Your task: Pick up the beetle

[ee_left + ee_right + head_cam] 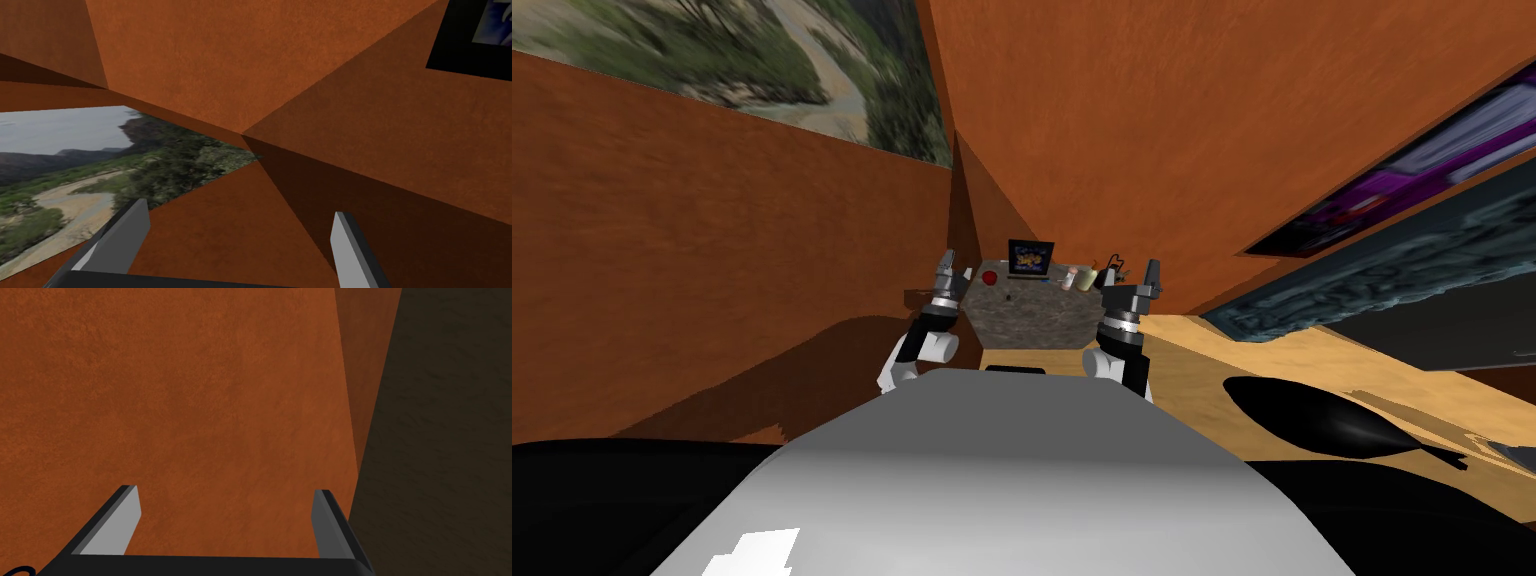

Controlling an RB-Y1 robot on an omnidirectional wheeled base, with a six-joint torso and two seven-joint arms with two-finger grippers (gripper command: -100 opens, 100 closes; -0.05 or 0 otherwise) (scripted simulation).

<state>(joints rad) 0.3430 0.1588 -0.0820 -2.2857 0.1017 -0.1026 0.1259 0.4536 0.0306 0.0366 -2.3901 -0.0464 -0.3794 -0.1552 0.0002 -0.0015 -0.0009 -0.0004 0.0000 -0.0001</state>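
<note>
The step in hand is, I judge, the approach: nothing is grasped yet. The left pincer point(947, 262) and the right pincer point(1149, 270) are both raised with their fingers pointing up, and in each wrist view the two fingers stand wide apart with nothing between them. The small surface point(1032, 322), with a mottled grey-brown top, lies between the two pincers and lower than them. At its far edge stand an open laptop point(1030, 258), a red round thing point(990, 277) nearer the left pincer, and two pale cups point(1077, 278) nearer the right pincer. The beetle should be among these small things, but I cannot pick it out. The next move calls for finding it, then tipping one pincer down over it. The walls point(712, 250) are orange-brown, with a landscape picture point(712, 50) beyond the left pincer, and a pale floor point(1272, 365) beside the right one.
</note>
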